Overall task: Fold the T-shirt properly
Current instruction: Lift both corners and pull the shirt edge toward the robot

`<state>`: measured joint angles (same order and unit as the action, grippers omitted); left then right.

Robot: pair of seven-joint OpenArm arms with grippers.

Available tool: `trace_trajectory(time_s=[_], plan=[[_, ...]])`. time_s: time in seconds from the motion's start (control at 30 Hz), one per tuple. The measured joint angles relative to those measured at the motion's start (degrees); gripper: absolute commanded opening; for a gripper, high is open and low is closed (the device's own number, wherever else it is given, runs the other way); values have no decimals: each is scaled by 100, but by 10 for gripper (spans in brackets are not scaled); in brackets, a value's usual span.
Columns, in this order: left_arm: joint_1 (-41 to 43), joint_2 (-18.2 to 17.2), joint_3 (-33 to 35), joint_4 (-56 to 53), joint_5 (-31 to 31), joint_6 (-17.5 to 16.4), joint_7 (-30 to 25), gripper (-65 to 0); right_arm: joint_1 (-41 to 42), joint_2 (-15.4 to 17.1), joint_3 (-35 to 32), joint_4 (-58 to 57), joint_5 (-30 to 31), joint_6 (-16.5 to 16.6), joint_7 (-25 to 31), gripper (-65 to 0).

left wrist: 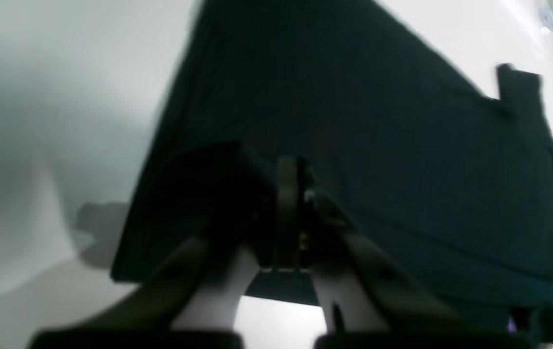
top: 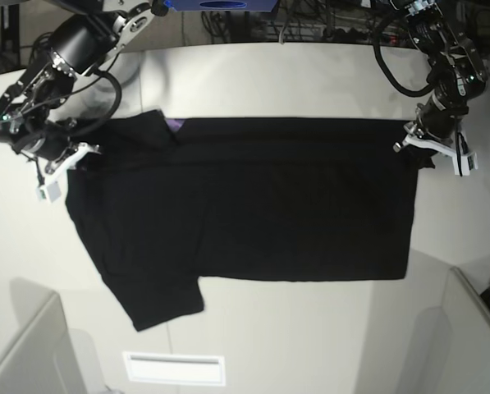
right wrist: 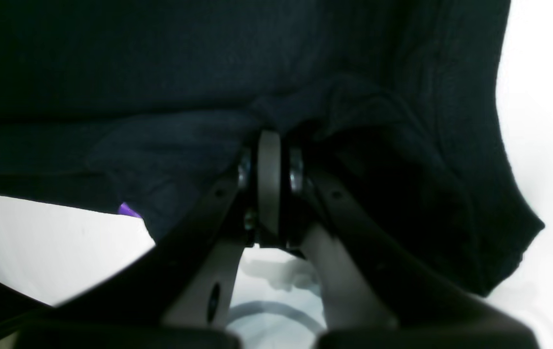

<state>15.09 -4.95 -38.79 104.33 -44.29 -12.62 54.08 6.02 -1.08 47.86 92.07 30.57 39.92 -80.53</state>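
So the left gripper point(top: 415, 141) at the right edge of the base view is pinched tight on a corner of the T-shirt point(top: 253, 205), and the right gripper point(top: 74, 158) at the left edge is clamped on bunched black cloth too. Between them the shirt is stretched flat across the white table point(top: 310, 328), one sleeve poking toward the lower left
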Motion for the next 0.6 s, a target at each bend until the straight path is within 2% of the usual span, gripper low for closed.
trace_trajectory(time_s=[0.17, 0.37, 0.6], plan=[[-144, 0, 11, -11, 35, 2, 11, -650, 76, 31, 2, -61, -20, 0, 177, -650], [-280, -94, 520, -190, 26, -22, -37, -650, 289, 48, 2, -302, -20, 0, 199, -650], [-352, -101, 535, -446, 72, 4, -52, -650, 354, 168, 2, -597, -37, -2, 367, -650]])
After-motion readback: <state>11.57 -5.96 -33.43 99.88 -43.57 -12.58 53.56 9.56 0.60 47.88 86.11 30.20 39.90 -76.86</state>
